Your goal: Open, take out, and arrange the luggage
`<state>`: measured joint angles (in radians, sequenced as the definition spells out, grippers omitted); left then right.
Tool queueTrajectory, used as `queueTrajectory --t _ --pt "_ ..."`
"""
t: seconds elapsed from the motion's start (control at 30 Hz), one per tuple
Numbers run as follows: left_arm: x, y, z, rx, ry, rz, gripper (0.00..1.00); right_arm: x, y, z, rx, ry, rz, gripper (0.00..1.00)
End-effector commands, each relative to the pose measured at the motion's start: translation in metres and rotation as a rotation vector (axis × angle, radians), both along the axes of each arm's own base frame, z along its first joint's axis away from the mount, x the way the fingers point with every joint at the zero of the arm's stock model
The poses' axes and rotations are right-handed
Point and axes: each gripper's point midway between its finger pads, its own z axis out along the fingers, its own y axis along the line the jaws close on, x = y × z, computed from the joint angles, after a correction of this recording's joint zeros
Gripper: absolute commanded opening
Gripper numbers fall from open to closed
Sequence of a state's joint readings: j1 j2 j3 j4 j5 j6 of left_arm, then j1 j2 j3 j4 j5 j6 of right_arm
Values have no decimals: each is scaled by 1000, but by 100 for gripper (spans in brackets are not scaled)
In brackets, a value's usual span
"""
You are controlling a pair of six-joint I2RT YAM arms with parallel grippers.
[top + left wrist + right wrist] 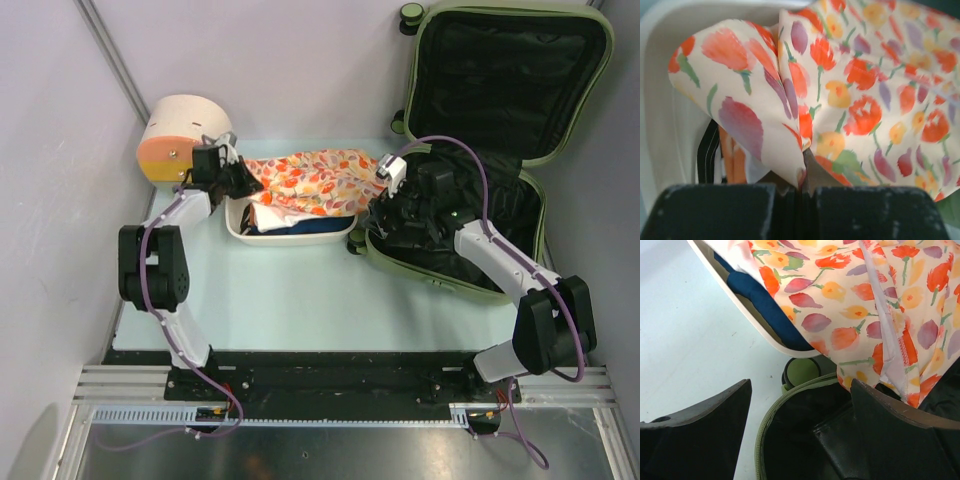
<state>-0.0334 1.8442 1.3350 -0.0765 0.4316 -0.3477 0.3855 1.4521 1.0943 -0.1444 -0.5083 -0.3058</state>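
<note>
Luggage [510,80] lies open at three o'clock. At nine, left fingers [720,212] clench floral cloth [315,180] — right fingers [700,440] stand released.

Olive-green luggage [510,70] (black-lined), tulip-print cloth [310,180]

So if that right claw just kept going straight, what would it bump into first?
Probably the flowered cloth hanging from the tub toward the luggage; the open right gripper points at it, though depth is unclear.
</note>
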Motion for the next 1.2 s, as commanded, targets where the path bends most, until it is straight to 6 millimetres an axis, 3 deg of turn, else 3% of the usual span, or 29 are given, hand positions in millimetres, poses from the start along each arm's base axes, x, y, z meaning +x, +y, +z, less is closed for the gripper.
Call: queueTrajectory --t 0.0,0.07,0.1,0.17,0.33,0.43,0.53,0.67,0.73,1.0,1.07,1.17 --pt "2 30 38 85 -178 82 0 10 2 12 29 -35 -14 85" --pt "-5 28 34 71 -171 65 0 17 -1 10 21 -28 -44 85" --pt "-5 39 39 63 -179 81 0 23 -8 11 21 -27 -74 85" --pt "-11 33 47 38 -194 28 0 35 -16 12 66 20 -134 85" --pt "-21 27 72 96 -303 -93 0 69 -56 19 197 101 -284 85" --pt "-22 27 78 131 -319 -132 0 86 -74 16 245 142 -361 84" --pt "-28 32 70 158 -290 -138 0 96 -84 4 247 161 -394 83" --pt "-27 39 66 175 -274 -129 0 108 -89 -15 250 190 -416 83" --pt "-26 37 66 167 -274 -140 0 110 -85 -30 290 264 -422 84" --pt "-22 36 64 168 -263 -154 0 117 -64 -51 419 397 -368 88" --pt "-22 36 64 165 -260 -156 0 117 -58 -57 447 436 -354 85" --pt "-23 35 65 162 -259 -158 0 112 -52 -45 495 453 -305 68"
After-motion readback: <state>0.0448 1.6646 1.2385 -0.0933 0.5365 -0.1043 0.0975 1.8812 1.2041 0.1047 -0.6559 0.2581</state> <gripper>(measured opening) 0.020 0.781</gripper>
